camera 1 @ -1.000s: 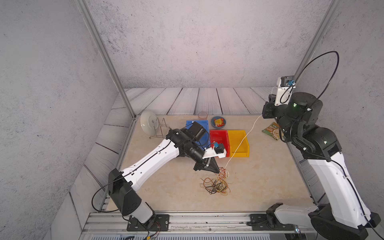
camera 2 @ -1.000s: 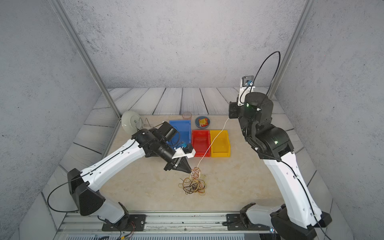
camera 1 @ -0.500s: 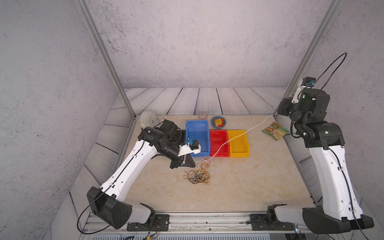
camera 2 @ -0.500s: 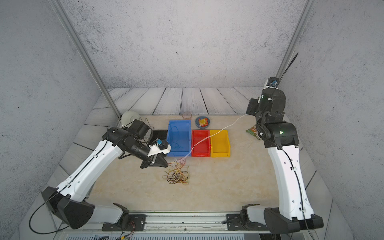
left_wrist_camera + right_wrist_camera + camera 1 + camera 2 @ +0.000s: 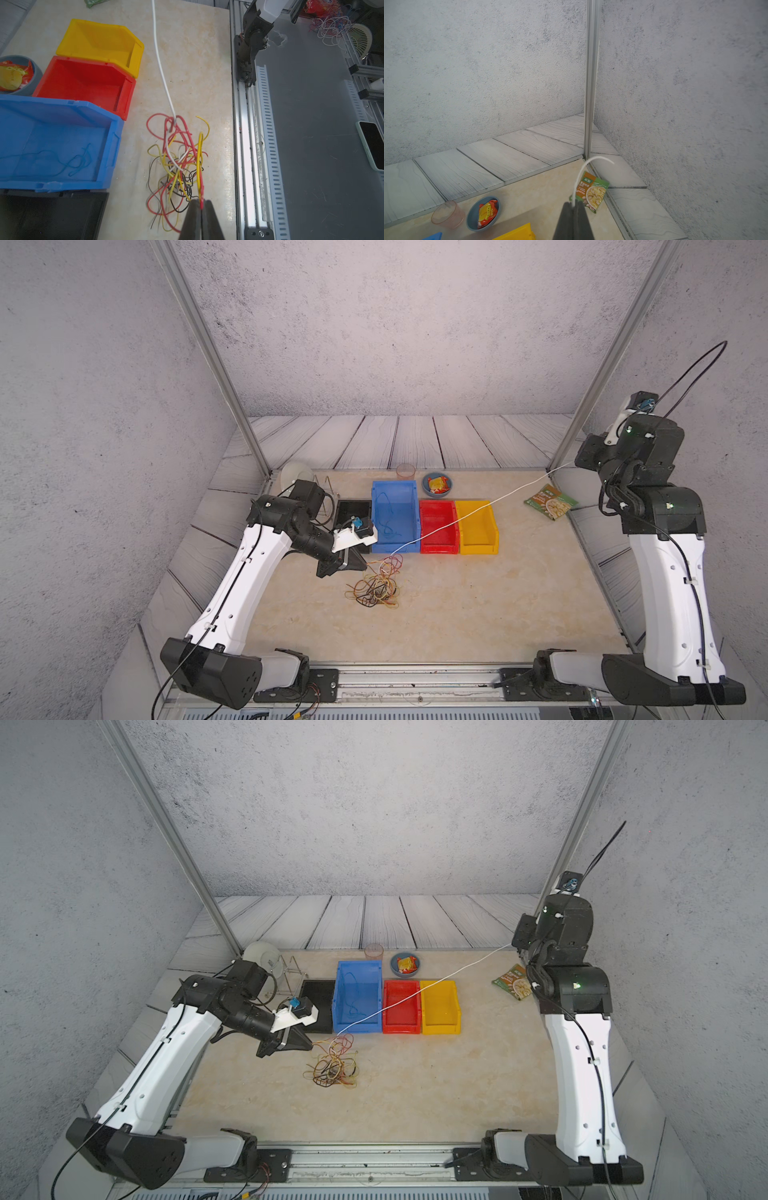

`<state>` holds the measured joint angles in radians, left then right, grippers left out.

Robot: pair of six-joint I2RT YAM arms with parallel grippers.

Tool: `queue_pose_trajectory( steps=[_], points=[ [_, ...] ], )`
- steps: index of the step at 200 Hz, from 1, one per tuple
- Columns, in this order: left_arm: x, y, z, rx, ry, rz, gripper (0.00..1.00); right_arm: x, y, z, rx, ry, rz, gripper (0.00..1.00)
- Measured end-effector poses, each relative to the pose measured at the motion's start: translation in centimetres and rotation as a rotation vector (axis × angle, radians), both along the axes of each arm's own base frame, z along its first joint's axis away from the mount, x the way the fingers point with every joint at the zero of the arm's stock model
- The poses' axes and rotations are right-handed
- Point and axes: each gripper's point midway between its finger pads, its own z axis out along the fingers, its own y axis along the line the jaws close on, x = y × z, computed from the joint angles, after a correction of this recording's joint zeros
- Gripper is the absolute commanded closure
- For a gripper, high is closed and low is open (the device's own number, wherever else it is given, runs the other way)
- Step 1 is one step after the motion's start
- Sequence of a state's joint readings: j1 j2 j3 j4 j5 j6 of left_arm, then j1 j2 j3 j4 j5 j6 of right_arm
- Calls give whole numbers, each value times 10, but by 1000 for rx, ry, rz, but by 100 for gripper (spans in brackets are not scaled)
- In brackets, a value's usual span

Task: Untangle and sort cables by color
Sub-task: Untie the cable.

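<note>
Sitting on the beige table (image 5: 519, 614), 4 bins (image 5: 476, 548) lined up behind the cable tangle (image 5: 376, 587), which lay just in front of the blue bin (image 5: 394, 488). A white cable (image 5: 159, 62) stretched from the tangle to the right gripper (image 5: 573, 204), clamped shut on it, while the left gripper (image 5: 201, 204) pinched a yellow strand (image 5: 200, 158).

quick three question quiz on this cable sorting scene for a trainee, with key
1. True or false: the right hand pinches a white cable.
2. The blue bin holds: A nothing, B a blue cable, C a spoon.
3. What does the left hand grip?
Key: 1 true; 2 B; 3 red and yellow strands leading from the tangle.
</note>
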<state>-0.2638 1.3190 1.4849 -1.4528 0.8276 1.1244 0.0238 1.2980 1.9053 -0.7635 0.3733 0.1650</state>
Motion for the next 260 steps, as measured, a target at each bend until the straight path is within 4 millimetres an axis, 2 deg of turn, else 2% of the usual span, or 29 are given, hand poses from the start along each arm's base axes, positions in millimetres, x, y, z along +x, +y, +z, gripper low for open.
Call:
queue_pose_trajectory(
  steps=[28, 63, 100, 144, 208, 244, 260],
  points=[
    [11, 14, 2, 5, -30, 41, 100, -6, -9, 6, -18, -4, -22, 100],
    [25, 34, 0, 24, -59, 108, 100, -10, -19, 4, -41, 21, -49, 100],
    [47, 64, -6, 50, -79, 218, 100, -14, -26, 8, -69, 21, -78, 100],
    [61, 96, -6, 50, -99, 325, 100, -16, -30, 9, -100, 33, -97, 100],
    [85, 162, -6, 20, -86, 571, 100, -29, -44, 17, -148, 29, -164, 100],
    [88, 167, -2, 1, -91, 607, 100, -33, -44, 20, -159, 24, -165, 100],
    [93, 175, -1, 1, -101, 651, 100, -34, -45, 20, -168, 28, -173, 100]
  ],
)
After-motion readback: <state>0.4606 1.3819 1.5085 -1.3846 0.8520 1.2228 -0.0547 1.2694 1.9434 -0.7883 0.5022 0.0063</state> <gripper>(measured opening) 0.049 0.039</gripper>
